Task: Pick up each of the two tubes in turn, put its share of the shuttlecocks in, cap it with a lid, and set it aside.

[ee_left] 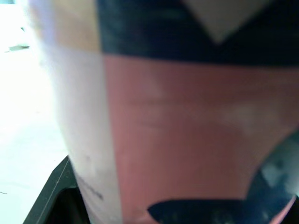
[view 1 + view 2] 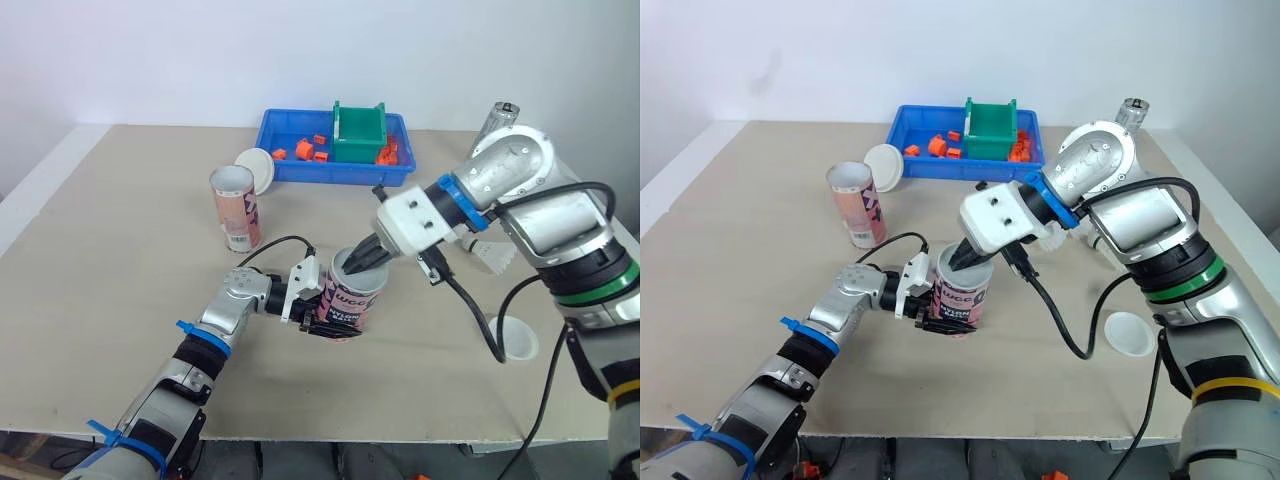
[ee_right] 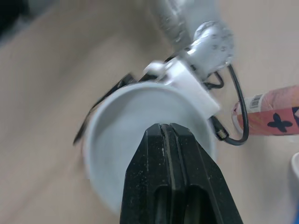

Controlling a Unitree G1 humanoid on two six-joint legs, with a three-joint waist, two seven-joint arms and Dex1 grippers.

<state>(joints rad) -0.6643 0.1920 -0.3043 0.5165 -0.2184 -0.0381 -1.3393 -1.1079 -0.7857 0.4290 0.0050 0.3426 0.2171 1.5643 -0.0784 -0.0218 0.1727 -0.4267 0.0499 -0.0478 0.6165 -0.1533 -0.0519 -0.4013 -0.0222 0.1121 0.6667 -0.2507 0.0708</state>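
Note:
A pink and black tube (image 2: 355,300) stands upright at the middle of the table, and my left gripper (image 2: 318,305) is partly closed on its lower side; the tube's wall (image 1: 177,130) is close up in the left wrist view. My right gripper (image 2: 362,258) is shut, its tips (image 3: 170,135) dipping into the tube's open mouth (image 3: 140,135). I see nothing between the fingers. A second open tube (image 2: 236,207) stands to the far left with a white lid (image 2: 257,168) leaning behind it. Another white lid (image 2: 517,338) lies at the near right. A white shuttlecock (image 2: 495,260) lies behind my right arm.
A blue bin (image 2: 290,160) holding orange parts and a green box (image 2: 358,130) sits at the back of the table. A clear bottle (image 2: 495,120) stands at the back right. The table's front edge runs well below the held tube.

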